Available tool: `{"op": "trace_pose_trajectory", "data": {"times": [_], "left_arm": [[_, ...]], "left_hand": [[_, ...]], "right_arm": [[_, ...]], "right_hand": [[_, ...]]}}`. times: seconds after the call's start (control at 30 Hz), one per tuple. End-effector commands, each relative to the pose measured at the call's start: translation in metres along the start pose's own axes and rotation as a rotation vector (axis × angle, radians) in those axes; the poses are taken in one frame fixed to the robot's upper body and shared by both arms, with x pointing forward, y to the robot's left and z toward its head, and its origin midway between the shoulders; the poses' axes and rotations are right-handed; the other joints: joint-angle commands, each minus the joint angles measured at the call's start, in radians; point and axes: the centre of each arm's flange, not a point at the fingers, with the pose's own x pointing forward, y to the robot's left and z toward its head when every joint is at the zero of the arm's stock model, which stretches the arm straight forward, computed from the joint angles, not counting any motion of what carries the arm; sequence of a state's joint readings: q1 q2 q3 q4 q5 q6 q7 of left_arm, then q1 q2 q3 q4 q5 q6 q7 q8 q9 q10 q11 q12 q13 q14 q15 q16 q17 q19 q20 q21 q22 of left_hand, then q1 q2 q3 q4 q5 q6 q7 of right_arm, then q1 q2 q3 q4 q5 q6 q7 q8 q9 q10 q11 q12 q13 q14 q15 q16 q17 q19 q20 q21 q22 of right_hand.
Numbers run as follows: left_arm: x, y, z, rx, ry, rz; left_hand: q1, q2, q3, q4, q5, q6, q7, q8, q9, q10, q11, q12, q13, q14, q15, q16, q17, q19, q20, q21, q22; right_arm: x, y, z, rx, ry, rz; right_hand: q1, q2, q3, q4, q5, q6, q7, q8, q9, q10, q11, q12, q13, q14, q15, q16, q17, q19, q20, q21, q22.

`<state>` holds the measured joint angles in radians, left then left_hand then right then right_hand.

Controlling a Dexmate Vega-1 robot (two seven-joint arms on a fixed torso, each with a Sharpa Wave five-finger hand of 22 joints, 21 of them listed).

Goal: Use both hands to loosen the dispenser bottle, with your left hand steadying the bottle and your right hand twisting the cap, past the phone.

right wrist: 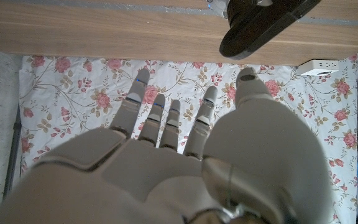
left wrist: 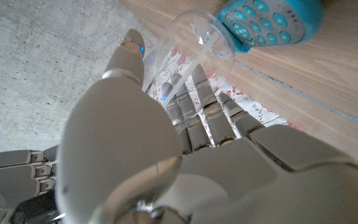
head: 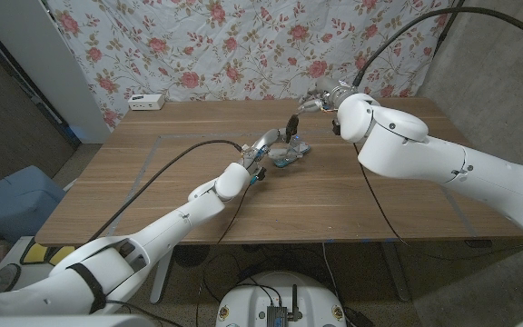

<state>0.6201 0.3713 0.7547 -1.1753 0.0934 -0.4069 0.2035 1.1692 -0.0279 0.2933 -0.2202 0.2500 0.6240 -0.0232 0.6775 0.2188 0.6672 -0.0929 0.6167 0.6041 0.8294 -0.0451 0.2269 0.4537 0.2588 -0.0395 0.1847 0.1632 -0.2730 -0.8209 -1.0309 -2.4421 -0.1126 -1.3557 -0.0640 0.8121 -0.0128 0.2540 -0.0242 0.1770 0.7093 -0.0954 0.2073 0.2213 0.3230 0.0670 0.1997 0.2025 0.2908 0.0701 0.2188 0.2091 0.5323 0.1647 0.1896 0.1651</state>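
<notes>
A clear dispenser bottle (head: pixel 290 136) with a black pump cap (head: pixel 291 122) stands upright near the table's middle. A blue phone (head: pixel 282 159) lies on the table against its base. My left hand (head: pixel 260 151) reaches in from the bottle's left. In the left wrist view the clear bottle (left wrist: pixel 194 46) runs between the thumb and fingers (left wrist: pixel 197 102), which grip it, with the phone (left wrist: pixel 272 22) beside its base. My right hand (head: pixel 320 100) hovers behind and to the right of the bottle, apart from it. Its fingers (right wrist: pixel 160 115) are spread and empty, with the black cap (right wrist: pixel 260 28) beyond them.
A white power strip (head: pixel 145 102) lies at the table's far left edge. A floral cloth (head: pixel 243 45) hangs behind the table (head: pixel 152 182). A black cable (head: pixel 166 168) runs along my left arm, another arcs over my right arm.
</notes>
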Motion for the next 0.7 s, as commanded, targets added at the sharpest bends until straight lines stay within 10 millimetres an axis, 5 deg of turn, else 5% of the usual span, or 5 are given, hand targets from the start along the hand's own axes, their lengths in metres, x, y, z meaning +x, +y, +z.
{"op": "trace_pose_trajectory", "data": {"times": [0.03,0.33,0.7], "left_arm": [[-0.0021,0.0015,0.0017,0.007,0.000,0.007],[-0.0037,0.0022,0.0019,0.012,0.005,0.017],[-0.0029,0.0034,0.0007,0.017,0.010,0.024]], "left_hand": [[0.006,0.135,0.066,0.058,-0.002,0.068,-0.014,0.007,-0.001,0.051,-0.044,0.005,0.003,0.062,-0.131,0.006,-0.001,0.006,-0.057,-0.001,0.001],[0.006,0.133,0.067,0.059,-0.006,0.069,-0.016,0.008,-0.001,0.054,-0.045,0.005,0.002,0.064,-0.133,0.004,-0.004,0.008,-0.056,-0.001,0.001],[0.008,0.134,0.067,0.059,-0.011,0.069,-0.016,0.008,-0.001,0.057,-0.045,0.005,0.002,0.065,-0.131,0.004,-0.003,0.009,-0.056,-0.001,0.001]], "right_arm": [[-0.0082,0.0008,-0.0018,-0.027,0.007,-0.004],[-0.0095,0.0044,-0.0005,-0.028,0.005,0.021],[-0.0079,0.0085,0.0070,-0.052,-0.008,0.062]], "right_hand": [[-0.045,-0.006,-0.019,0.011,0.000,-0.016,0.028,-0.006,0.004,0.000,0.021,0.002,0.004,0.001,0.016,0.001,0.001,0.011,0.000,0.006,0.005],[-0.145,-0.018,-0.054,0.045,0.014,-0.027,0.082,-0.003,0.007,-0.013,0.049,-0.001,0.005,-0.003,0.048,-0.004,0.001,0.014,-0.002,0.003,0.005],[-0.212,-0.033,-0.077,0.061,0.025,-0.049,0.138,-0.005,0.012,-0.034,0.091,-0.005,0.005,-0.004,0.100,-0.008,-0.002,0.013,0.018,0.000,0.005]]}}
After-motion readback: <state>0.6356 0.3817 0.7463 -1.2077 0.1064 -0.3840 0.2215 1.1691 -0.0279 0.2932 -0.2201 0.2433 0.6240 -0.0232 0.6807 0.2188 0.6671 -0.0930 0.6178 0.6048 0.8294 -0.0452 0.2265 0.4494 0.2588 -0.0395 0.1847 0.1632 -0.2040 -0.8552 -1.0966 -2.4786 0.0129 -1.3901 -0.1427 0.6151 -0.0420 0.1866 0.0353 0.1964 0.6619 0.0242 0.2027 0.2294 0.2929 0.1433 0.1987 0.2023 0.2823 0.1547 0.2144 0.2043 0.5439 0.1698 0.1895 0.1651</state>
